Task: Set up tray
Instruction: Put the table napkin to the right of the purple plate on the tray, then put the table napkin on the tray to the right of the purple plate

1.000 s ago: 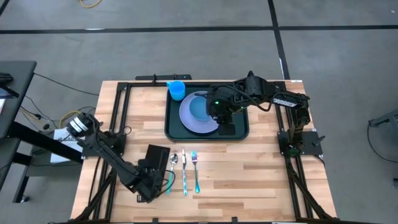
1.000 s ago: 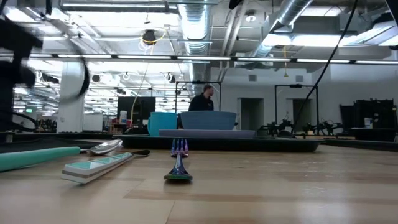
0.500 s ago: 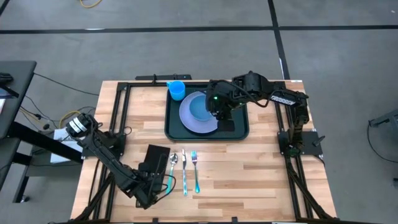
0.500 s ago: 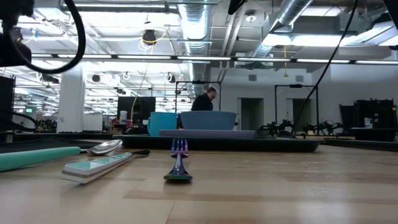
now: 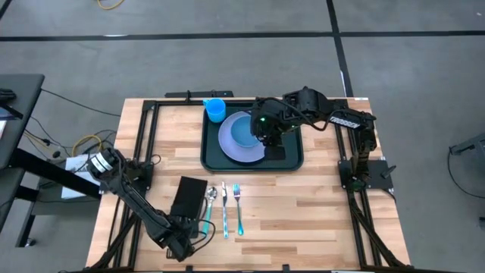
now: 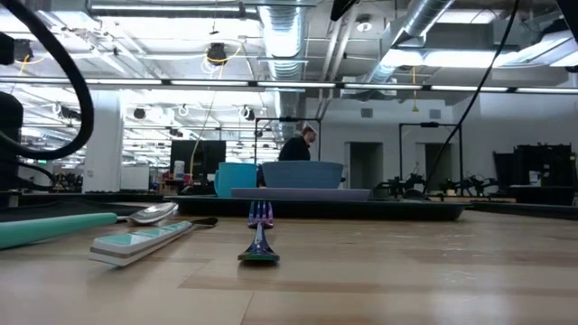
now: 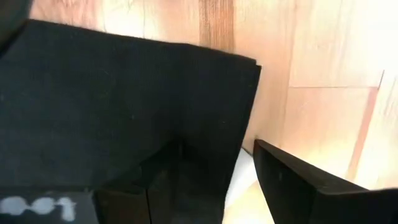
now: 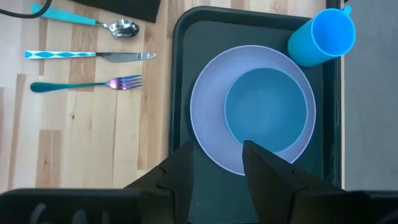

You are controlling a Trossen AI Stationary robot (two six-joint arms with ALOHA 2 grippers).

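The dark tray [image 5: 292, 155] sits at the table's far middle. On it are a lavender plate [image 5: 231, 148], a blue bowl [image 5: 242, 133] on that plate, and a blue cup [image 5: 215, 110] in the far left corner. A flat black napkin [image 5: 189, 197] lies on the wood nearer, with spoon [image 5: 210, 203], knife [image 5: 224, 211] and fork [image 5: 238, 208] to its right. My left gripper [image 5: 188, 232] is open at the napkin's near end [image 7: 124, 112]. My right gripper [image 8: 217, 155] hovers open above the plate's right rim [image 8: 211, 155], touching nothing. My left gripper [image 7: 217, 146] points straight down at the napkin's near end, which lies flat on the table. One finger [image 7: 161, 180] covers that end, so I cannot tell whether it touches the cloth.
Bare wood lies to the right of the fork and along the near edge. Black frame rails run down both table sides [image 5: 148, 144]. In the low view a person [image 6: 296, 144] stands far behind the table.
My left gripper has drawn back toward the table's near edge, uncovering the napkin's near part; the napkin lies where it was. My right gripper has shifted slightly toward the far edge above the tray.
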